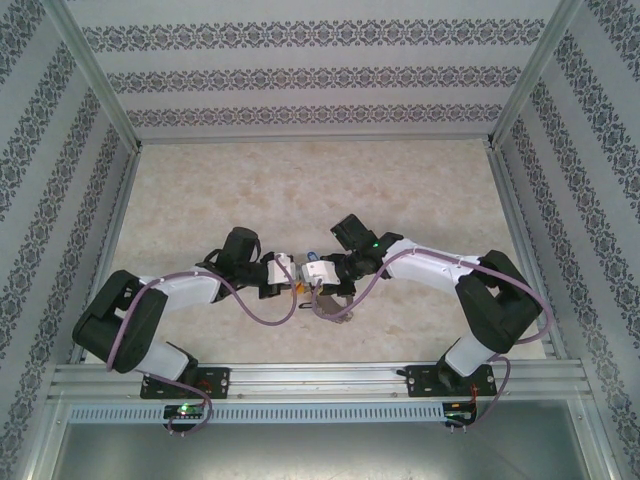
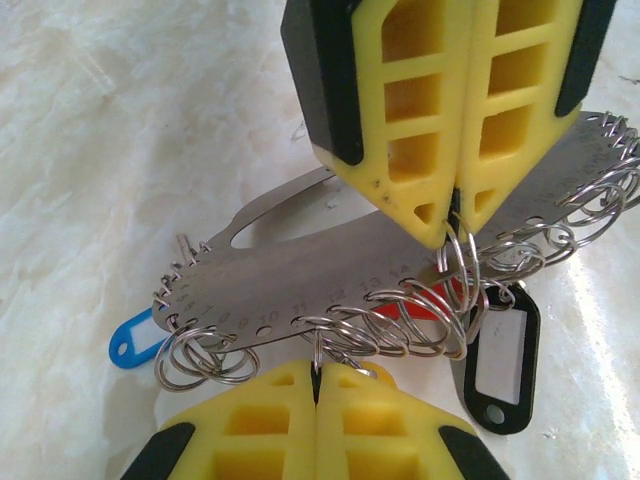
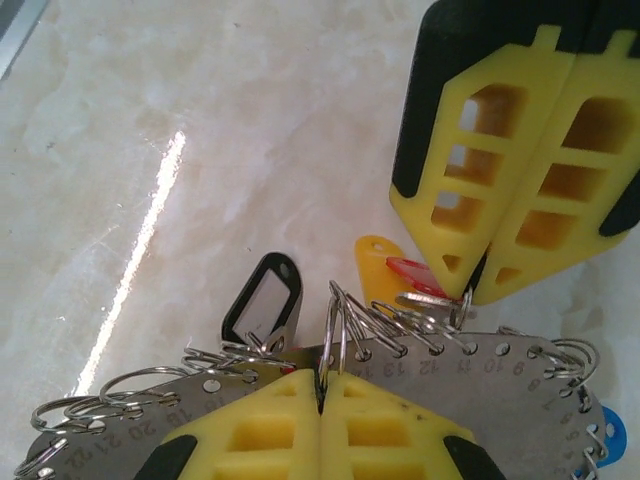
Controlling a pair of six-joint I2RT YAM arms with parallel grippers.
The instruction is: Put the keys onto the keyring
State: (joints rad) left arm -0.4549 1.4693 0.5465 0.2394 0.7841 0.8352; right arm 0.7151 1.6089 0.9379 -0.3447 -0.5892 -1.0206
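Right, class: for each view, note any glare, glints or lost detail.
Right wrist: a bright glare streak crosses the table. Left wrist: softer, even light, with the wire rings glinting. Top external: evenly lit, but fine detail between the arms is lost.

This is a robot test cell in a lab, not a home or a shop. A bare aluminium frame boxes in the workspace, with posts rising at 10 and 2 o'clock. Its three walls, at 9, 12 and 3 o'clock, are flat panels covered in striped patterned wallpaper, a backdrop rather than room decor. The table has a glossy marble-look top. At 6 o'clock an extruded aluminium rail carries the bolted bases of two robot arms, with a slotted cable duct beneath it and purple cables looping along the arms.
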